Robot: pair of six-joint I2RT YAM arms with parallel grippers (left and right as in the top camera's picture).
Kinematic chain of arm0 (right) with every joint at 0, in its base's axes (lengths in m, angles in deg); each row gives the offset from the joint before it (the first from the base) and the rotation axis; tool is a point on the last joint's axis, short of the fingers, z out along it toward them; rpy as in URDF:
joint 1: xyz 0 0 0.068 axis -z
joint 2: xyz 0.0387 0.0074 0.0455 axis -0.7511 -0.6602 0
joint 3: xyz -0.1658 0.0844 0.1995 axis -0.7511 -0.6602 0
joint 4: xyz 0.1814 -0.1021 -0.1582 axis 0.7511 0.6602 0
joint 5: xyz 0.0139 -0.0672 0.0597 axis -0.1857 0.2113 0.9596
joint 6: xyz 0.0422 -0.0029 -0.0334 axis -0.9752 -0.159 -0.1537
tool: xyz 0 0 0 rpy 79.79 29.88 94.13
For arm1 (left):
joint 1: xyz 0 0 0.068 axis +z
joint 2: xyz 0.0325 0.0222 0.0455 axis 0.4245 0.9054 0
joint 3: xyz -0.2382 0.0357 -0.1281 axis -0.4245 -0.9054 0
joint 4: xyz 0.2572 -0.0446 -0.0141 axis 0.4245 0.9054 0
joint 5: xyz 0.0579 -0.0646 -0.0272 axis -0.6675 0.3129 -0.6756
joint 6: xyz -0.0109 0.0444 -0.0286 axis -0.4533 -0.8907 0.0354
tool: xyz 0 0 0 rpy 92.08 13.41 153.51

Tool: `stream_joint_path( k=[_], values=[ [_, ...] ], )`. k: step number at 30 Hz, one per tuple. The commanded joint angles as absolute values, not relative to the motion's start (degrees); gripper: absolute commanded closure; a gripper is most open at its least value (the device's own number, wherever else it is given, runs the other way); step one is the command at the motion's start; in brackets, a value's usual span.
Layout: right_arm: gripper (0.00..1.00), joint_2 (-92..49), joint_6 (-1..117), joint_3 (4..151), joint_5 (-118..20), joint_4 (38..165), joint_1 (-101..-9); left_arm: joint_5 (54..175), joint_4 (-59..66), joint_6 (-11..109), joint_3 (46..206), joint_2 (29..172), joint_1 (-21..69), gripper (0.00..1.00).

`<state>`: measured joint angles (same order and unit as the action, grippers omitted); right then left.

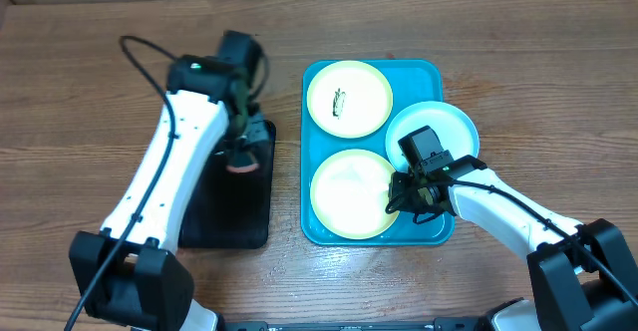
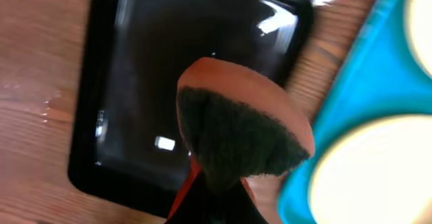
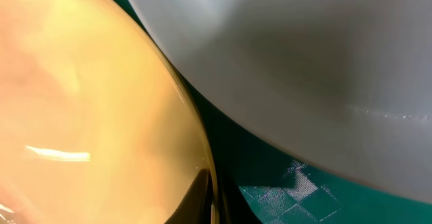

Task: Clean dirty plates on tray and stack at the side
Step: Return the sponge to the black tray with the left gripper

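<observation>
The turquoise tray (image 1: 317, 77) holds three plates. The far yellow-green plate (image 1: 364, 97) has a dark scribble at its centre. The near yellow-green plate (image 1: 349, 193) shows no mark. The blue-white plate (image 1: 454, 122) leans on the tray's right rim, its centre covered by my right wrist. My right gripper (image 1: 401, 197) is shut on the near plate's right rim; in the right wrist view the fingers (image 3: 214, 197) pinch the rim of that plate (image 3: 88, 102) beside the blue-white plate (image 3: 304, 62). My left gripper (image 1: 239, 158) is shut on a sponge (image 2: 236, 126) with a dark green pad.
A black tray (image 1: 231, 211) lies left of the turquoise tray, under my left gripper; it also shows in the left wrist view (image 2: 135, 69). The turquoise tray's rim (image 2: 351, 82) is at the right there. The wooden table (image 1: 80, 122) lies all around.
</observation>
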<state>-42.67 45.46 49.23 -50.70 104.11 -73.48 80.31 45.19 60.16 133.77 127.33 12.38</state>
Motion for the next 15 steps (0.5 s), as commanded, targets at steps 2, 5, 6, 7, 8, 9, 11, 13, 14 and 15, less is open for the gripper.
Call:
stream_joint_path(
  k=[2, 5, 6, 7, 8, 9, 11, 13, 14, 15],
  values=[
    [0.96, -44.79, 46.25, 47.4, -55.31, 105.68, -73.35, 78.28, 40.55, 58.2, 125.03, 127.63, 14.64, 0.96],
    [0.96, -44.79, 46.25, 47.4, -55.31, 105.68, -73.35, 78.34, 36.2, 58.22, 120.51, 127.63, 14.74, 0.96],
    [0.96, -44.79, 46.25, 47.4, -55.31, 105.68, -73.35, 78.52, 35.11, 58.22, 119.37, 127.63, 14.74, 0.96],
    [0.96, -44.79, 46.27, 47.4, -55.31, 105.68, -73.35, 78.76, 34.37, 58.22, 118.54, 127.63, 14.74, 0.96],
    [0.96, -44.79, 46.27, 47.4, -55.31, 105.68, -73.35, 79.57, 33.69, 58.18, 117.9, 127.63, 14.74, 0.96],
    [0.96, -44.79, 46.27, 47.4, -55.31, 105.68, -73.35, 80.4, 33.51, 58.18, 117.75, 127.63, 14.74, 0.96],
    [0.96, -44.79, 46.27, 47.4, -55.31, 105.68, -73.35, 82.72, 33.23, 57.15, 118.21, 127.5, 14.74, 0.96],
    [0.96, -44.79, 46.27, 47.4, -55.31, 105.68, -73.35, 82.45, 33.3, 56.82, 118.87, 127.39, 14.74, 0.96],
    [0.96, -44.79, 46.27, 47.4, -55.31, 105.68, -73.35, 81.67, 32.97, 56.76, 118.89, 127.35, 14.74, 0.96],
    [0.96, -44.79, 46.27, 47.4, -55.31, 105.68, -73.35, 80.77, 32.57, 56.76, 118.87, 127.37, 14.7, 0.96]
  ],
)
